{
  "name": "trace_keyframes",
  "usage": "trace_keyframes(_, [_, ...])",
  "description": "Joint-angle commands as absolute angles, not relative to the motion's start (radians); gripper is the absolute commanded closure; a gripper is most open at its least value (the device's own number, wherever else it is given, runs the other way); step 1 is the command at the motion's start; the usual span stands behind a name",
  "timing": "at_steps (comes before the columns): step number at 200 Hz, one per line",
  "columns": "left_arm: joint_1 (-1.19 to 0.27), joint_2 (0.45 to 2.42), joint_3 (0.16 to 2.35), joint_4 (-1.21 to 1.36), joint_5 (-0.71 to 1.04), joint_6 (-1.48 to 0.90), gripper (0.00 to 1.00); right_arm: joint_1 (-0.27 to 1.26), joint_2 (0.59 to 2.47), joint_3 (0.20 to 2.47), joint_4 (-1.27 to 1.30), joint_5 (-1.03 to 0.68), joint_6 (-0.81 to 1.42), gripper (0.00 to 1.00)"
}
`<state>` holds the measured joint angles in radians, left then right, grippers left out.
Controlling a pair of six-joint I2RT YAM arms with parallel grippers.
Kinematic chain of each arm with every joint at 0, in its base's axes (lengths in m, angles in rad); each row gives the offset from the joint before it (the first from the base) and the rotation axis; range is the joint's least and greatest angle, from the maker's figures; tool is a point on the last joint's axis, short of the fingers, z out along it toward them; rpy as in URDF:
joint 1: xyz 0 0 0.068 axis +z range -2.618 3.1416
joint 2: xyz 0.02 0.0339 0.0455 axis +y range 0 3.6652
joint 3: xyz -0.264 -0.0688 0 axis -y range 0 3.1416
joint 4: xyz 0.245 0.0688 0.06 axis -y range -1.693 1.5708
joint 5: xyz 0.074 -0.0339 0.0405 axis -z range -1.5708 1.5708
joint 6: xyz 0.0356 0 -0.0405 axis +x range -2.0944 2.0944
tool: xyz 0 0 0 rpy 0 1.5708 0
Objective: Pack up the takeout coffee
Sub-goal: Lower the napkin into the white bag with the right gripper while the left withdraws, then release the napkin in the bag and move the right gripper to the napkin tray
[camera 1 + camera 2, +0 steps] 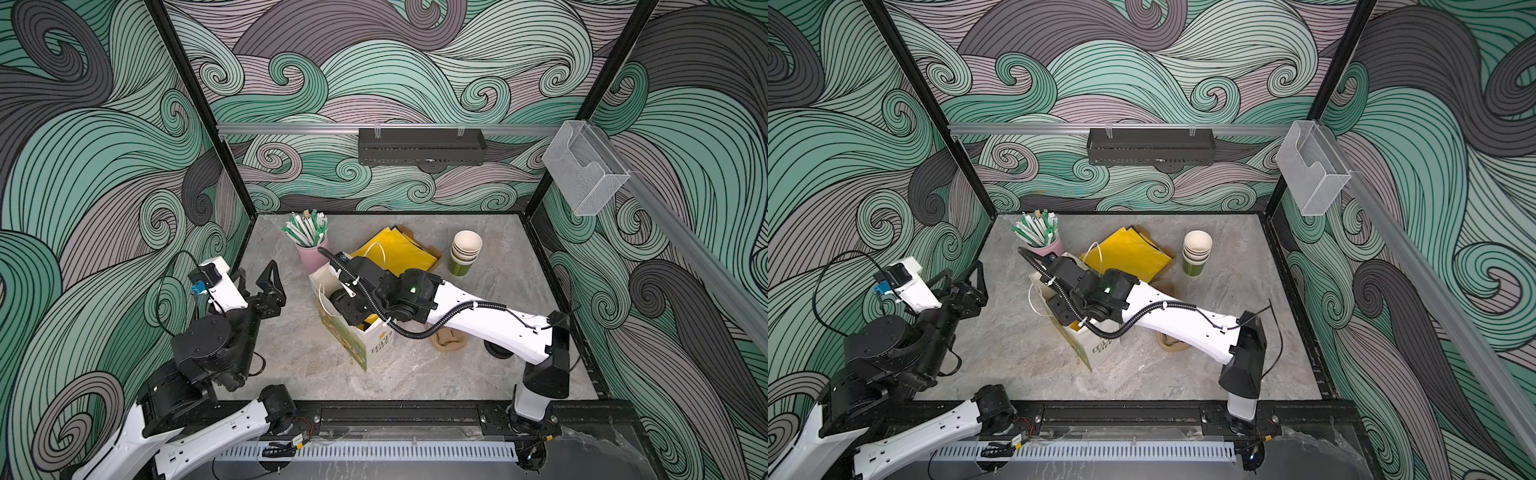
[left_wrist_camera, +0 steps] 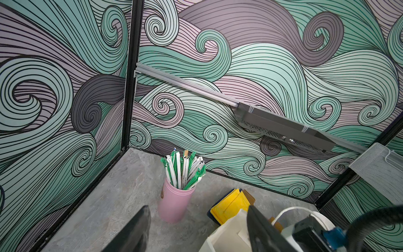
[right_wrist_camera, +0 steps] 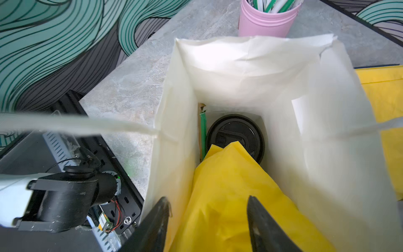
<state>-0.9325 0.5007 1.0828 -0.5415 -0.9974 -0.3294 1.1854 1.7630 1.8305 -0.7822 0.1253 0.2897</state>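
Coffee (image 3: 235, 135) sits deep in the bag (image 1: 376, 347), mid-frame in a top view, half under yellow paper (image 3: 229, 196). Lifting out, the open right hand (image 3: 209, 201) could snag that paper and topple the bag. The left hand (image 1: 255, 277) is open too.

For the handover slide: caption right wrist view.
Capped coffee cup deep in the white bag, yellow sheet partly hiding it, right hand open above.

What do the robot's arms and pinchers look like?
Both have white shells and black joints. The right arm carries a ribbed black cable hose and a tiny green light; the left arm has a blue plug. The left gripper and right gripper have black pointed fingers.
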Motion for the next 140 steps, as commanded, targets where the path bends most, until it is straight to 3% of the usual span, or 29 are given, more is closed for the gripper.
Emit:
trace_keyframes(1, [-0.935,0.525,1.076,-0.447,-0.946,-0.229,0.28,1.189,1.623,1.772,-0.702,0.028,0.164,0.36])
trace_keyframes(37, [-0.934,0.565,1.092,-0.319,-0.822,-0.026,0.26,1.175,1.424,1.657,-0.611,-0.048,-0.016,0.35])
trace_keyframes(57, [-0.934,0.600,1.126,-0.302,-0.768,0.040,0.26,1.173,1.352,1.674,-0.579,0.007,-0.054,0.36])
trace_keyframes(76, [-0.934,0.652,1.174,-0.300,-0.745,0.072,0.26,1.160,1.309,1.705,-0.596,0.163,-0.047,0.36])
trace_keyframes(105, [-0.935,0.724,1.220,-0.254,-0.727,0.117,0.26,1.032,1.312,1.820,-0.818,0.481,0.244,0.38])
trace_keyframes(140, [-0.935,0.804,1.254,-0.199,-0.734,0.115,0.26,0.823,1.320,1.749,-0.905,0.451,0.509,0.42])
